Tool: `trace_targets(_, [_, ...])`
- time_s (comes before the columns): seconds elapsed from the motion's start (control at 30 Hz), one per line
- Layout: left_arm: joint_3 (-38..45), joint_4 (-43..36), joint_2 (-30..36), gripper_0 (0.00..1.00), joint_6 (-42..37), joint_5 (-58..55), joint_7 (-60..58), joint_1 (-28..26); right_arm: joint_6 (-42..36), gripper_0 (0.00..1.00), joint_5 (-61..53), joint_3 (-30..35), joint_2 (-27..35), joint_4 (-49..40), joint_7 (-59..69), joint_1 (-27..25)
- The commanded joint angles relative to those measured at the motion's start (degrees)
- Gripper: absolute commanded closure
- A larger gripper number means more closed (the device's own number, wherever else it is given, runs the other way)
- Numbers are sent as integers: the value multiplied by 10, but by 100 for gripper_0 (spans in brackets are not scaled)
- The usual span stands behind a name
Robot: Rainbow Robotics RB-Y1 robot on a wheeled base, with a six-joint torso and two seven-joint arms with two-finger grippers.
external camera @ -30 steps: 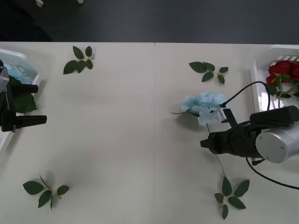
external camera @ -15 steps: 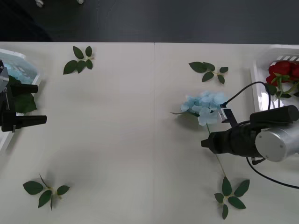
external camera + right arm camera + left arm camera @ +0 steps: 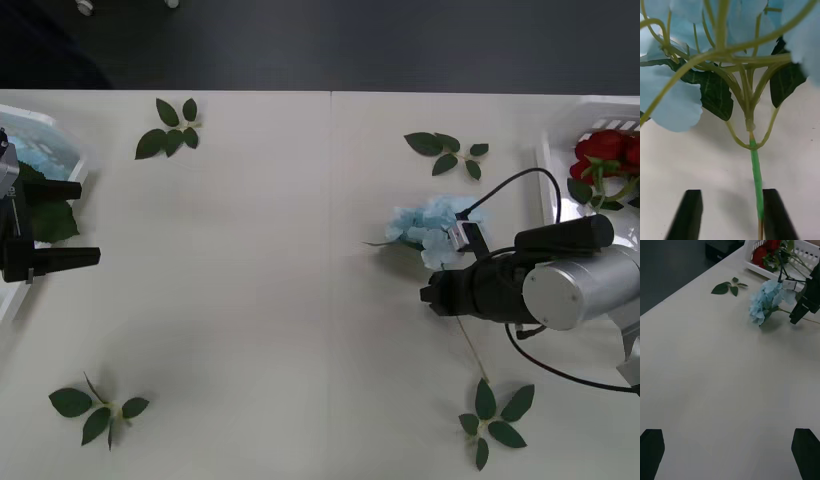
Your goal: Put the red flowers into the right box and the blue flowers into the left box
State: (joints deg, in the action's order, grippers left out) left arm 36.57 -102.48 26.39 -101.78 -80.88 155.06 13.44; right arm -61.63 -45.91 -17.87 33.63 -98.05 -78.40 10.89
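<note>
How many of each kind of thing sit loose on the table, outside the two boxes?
Blue flowers: 1, its stem between the open fingers of the right gripper.
Bloomless leaf sprigs: 4, at and.
Total: 5.

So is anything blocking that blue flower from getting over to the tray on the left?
Nothing visible does. The blue flower lies by the right gripper, and only bare table stretches toward the left box, with leaf sprigs off to the sides.
</note>
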Motion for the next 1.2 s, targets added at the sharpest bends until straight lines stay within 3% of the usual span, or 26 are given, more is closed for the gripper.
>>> trace_targets(0.03, [3,-15,16,0,6,-4,-1,-2,4,100,6,-6,-1,-6,15,5])
trace_targets(0.5, [3,-15,16,0,6,-4,-1,-2,1,100,7,9,4,-20,14,8])
trace_targets(0.93, [3,-15,16,0,6,-4,-1,-2,-256,100,-81,256,10,-225,11,9])
trace_targets(1.07, [3,-15,16,0,6,-4,-1,-2,-272,100,-133,314,14,-259,4,9])
trace_targets(1.2, [3,-15,16,0,6,-4,-1,-2,-213,100,-195,338,34,-268,-11,5])
